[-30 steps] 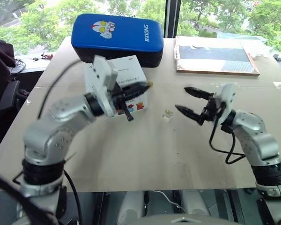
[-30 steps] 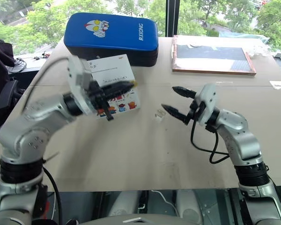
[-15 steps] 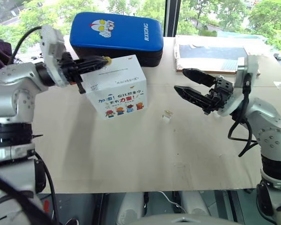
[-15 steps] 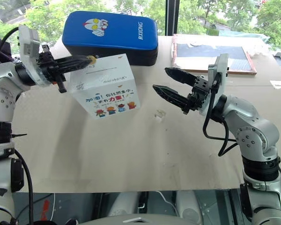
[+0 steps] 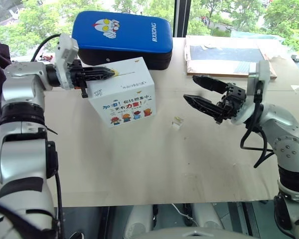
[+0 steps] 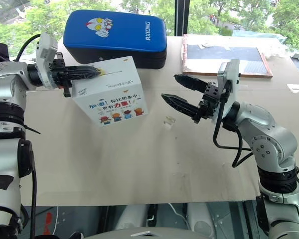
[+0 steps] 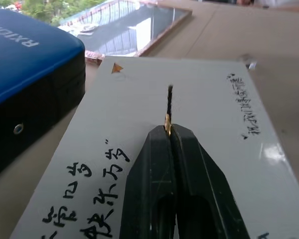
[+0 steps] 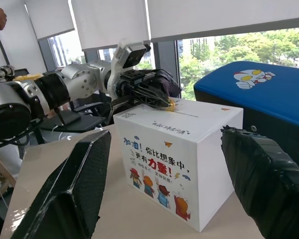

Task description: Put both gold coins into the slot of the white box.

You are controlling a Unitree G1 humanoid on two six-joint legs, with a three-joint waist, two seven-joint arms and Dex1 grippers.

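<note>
Tan table (image 5: 154, 164), white box (image 5: 127, 102), left claw (image 7: 167, 130) pinching gold coin (image 7: 167, 119) at slot (image 7: 169, 97)

A second ago the left gripper (image 7: 168, 130) hung in front of the white box (image 5: 124, 94), high over the table; it has since swung out to the robot's left and now reaches in from that side, pinched tips holding a gold coin (image 7: 167, 119) edge-on over the box's top face, just short of the slot (image 7: 169, 94). The right gripper (image 5: 199, 92), fingers spread, has risen a little and now points across toward the box.
</note>
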